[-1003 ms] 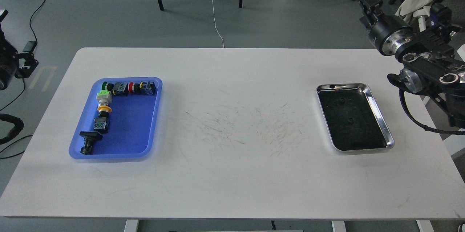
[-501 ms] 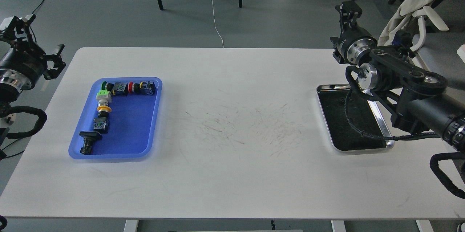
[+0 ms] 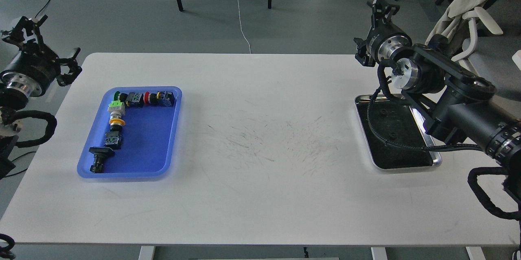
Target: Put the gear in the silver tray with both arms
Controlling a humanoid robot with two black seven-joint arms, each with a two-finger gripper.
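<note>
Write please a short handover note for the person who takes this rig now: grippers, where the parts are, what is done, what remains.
Left gripper: raised beside the table's left edge, holds nothing; open or shut unclear.
Right gripper: raised beyond the table's far right edge, holds nothing; state unclear. Its arm crosses over the silver tray.
Parts: all push-button switches lie in the blue tray, on the table's left.
Done: nothing moved; silver tray holds nothing.
Left: pick the parts, place them in the silver tray.
</note>
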